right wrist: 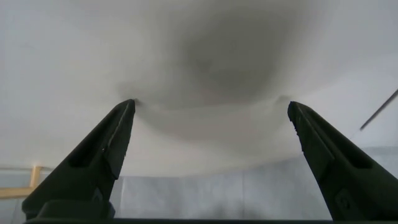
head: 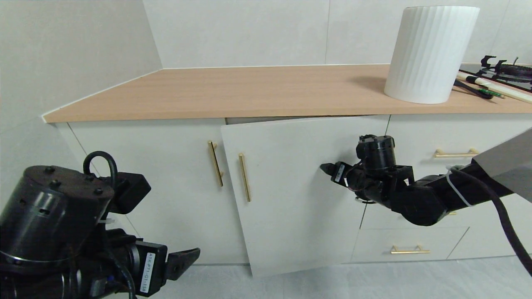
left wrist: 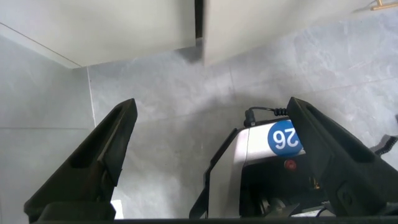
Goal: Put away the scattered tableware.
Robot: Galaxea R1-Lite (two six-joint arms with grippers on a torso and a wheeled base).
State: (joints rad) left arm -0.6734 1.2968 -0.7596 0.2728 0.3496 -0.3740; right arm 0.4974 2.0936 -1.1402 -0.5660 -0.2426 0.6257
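Observation:
A white ribbed holder (head: pixel 430 54) stands on the wooden countertop (head: pixel 232 91) at the right. Beside it, at the far right, lie long utensils (head: pixel 484 88), pale and dark sticks. Below the counter a white cabinet door (head: pixel 291 191) with a gold handle (head: pixel 245 177) hangs ajar. My right gripper (head: pixel 328 169) is at the face of this door, open, with its fingertips (right wrist: pixel 127 109) close against the white panel (right wrist: pixel 205 56) and nothing held. My left gripper (head: pixel 185 257) hangs low at the front left, open and empty (left wrist: pixel 211 106), above the grey floor.
A closed cabinet door (head: pixel 145 182) with its own gold handle (head: pixel 215 162) is left of the ajar one. Drawers with gold pulls (head: pixel 455 153) sit to the right. A black stove grate (head: pixel 505 68) is at the counter's far right. Tiled walls (head: pixel 75 54) close the corner.

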